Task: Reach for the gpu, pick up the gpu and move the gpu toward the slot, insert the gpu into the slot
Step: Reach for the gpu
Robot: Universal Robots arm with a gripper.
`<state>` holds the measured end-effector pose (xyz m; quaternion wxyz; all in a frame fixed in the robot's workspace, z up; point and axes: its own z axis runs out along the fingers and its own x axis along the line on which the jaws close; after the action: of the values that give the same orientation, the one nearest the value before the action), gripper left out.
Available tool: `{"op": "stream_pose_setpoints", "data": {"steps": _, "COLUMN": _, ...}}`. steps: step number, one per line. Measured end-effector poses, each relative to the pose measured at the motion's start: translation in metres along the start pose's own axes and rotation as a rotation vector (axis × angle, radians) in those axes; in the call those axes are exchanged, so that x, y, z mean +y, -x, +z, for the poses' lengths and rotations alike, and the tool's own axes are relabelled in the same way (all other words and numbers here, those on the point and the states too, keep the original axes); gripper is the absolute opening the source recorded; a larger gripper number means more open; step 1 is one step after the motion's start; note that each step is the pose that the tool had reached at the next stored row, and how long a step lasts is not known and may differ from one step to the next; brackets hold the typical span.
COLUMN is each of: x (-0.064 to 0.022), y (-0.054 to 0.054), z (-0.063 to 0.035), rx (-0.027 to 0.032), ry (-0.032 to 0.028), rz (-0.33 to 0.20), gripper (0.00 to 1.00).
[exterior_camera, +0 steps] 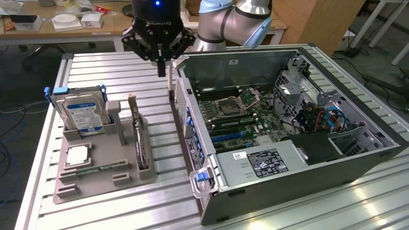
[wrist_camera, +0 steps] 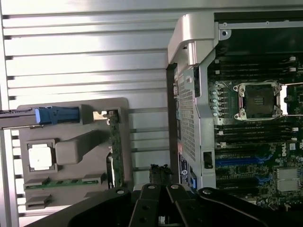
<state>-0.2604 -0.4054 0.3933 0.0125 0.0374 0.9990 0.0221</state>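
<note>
In the exterior view the arm (exterior_camera: 233, 19) reaches in from beyond the table's far edge and carries the gripper (exterior_camera: 161, 72) pointing straight down, its fingers pressed together with nothing between them. It hangs over bare slats of the aluminium table (exterior_camera: 108, 67) near that far edge, just beside a corner of the open computer case (exterior_camera: 255, 191). The gpu (exterior_camera: 141, 146) stands on edge in a slot of the grey holder tray (exterior_camera: 96, 177), toward the table's edge at the exterior view's left, well apart from the gripper and nearer the camera. A hard drive (exterior_camera: 80, 115) with a blue-white label stands upright in the same tray. The case lies on its side, and its motherboard (exterior_camera: 236, 112) is exposed. In the wrist view the closed gripper (wrist_camera: 160, 177) is above the strip of table (wrist_camera: 85, 56) between tray (wrist_camera: 71, 151) and case (wrist_camera: 189, 94). The gpu (wrist_camera: 113, 151) shows as a thin edge along the tray's side nearest the case, beside a processor chip (wrist_camera: 40, 157) and a memory stick (wrist_camera: 61, 182).
</note>
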Motion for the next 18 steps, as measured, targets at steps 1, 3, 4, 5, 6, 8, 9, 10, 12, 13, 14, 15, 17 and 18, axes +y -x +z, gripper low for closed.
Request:
{"op": "stream_pose_setpoints", "data": {"steps": 1, "x": -0.0001, "y": -0.001, "z": 0.0000, "rx": 0.0000, "ry": 0.0000, "rz": 0.000, "gripper": 0.10}}
{"op": "stream_pose_setpoints", "data": {"steps": 3, "x": -0.0004, "y": -0.003, "z": -0.0001, "rx": 0.0000, "ry": 0.0000, "rz": 0.000, "gripper": 0.10}}
{"op": "stream_pose_setpoints", "data": {"steps": 4, "x": -0.0005, "y": -0.004, "z": -0.0001, "rx": 0.0001, "ry": 0.0000, "rz": 0.000, "gripper": 0.10}}
{"op": "stream_pose_setpoints", "data": {"steps": 5, "x": -0.0007, "y": -0.005, "z": -0.0001, "rx": 0.0000, "ry": 0.0000, "rz": 0.000, "gripper": 0.10}}
{"op": "stream_pose_setpoints", "data": {"steps": 6, "x": -0.0008, "y": -0.006, "z": -0.0002, "rx": 0.0000, "ry": 0.0000, "rz": 0.000, "gripper": 0.10}}
{"op": "stream_pose_setpoints", "data": {"steps": 8, "x": -0.0011, "y": -0.008, "z": -0.0002, "rx": 0.0000, "ry": 0.0000, "rz": 0.000, "gripper": 0.10}}
{"op": "stream_pose_setpoints", "data": {"steps": 9, "x": -0.0013, "y": -0.009, "z": -0.0002, "rx": 0.0000, "ry": 0.0001, "rz": 0.000, "gripper": 0.10}}
{"op": "stream_pose_setpoints", "data": {"steps": 10, "x": -0.0014, "y": -0.011, "z": -0.0003, "rx": 0.0000, "ry": 0.0000, "rz": 0.000, "gripper": 0.10}}
{"op": "stream_pose_setpoints", "data": {"steps": 12, "x": -0.0017, "y": -0.013, "z": -0.0004, "rx": 0.0001, "ry": 0.0000, "rz": 0.000, "gripper": 0.10}}
{"op": "stream_pose_setpoints", "data": {"steps": 13, "x": -0.0018, "y": -0.014, "z": -0.0003, "rx": 0.0000, "ry": 0.0001, "rz": 0.000, "gripper": 0.10}}
{"op": "stream_pose_setpoints", "data": {"steps": 14, "x": -0.0020, "y": -0.015, "z": -0.0004, "rx": 0.0000, "ry": 0.0001, "rz": 0.000, "gripper": 0.10}}
{"op": "stream_pose_setpoints", "data": {"steps": 15, "x": -0.0021, "y": -0.016, "z": -0.0004, "rx": 0.0000, "ry": 0.0000, "rz": 0.000, "gripper": 0.10}}
{"op": "stream_pose_setpoints", "data": {"steps": 17, "x": -0.0024, "y": -0.018, "z": -0.0005, "rx": 0.0000, "ry": 0.0000, "rz": 0.000, "gripper": 0.10}}
{"op": "stream_pose_setpoints", "data": {"steps": 18, "x": -0.0025, "y": -0.019, "z": -0.0005, "rx": 0.0000, "ry": 0.0001, "rz": 0.000, "gripper": 0.10}}
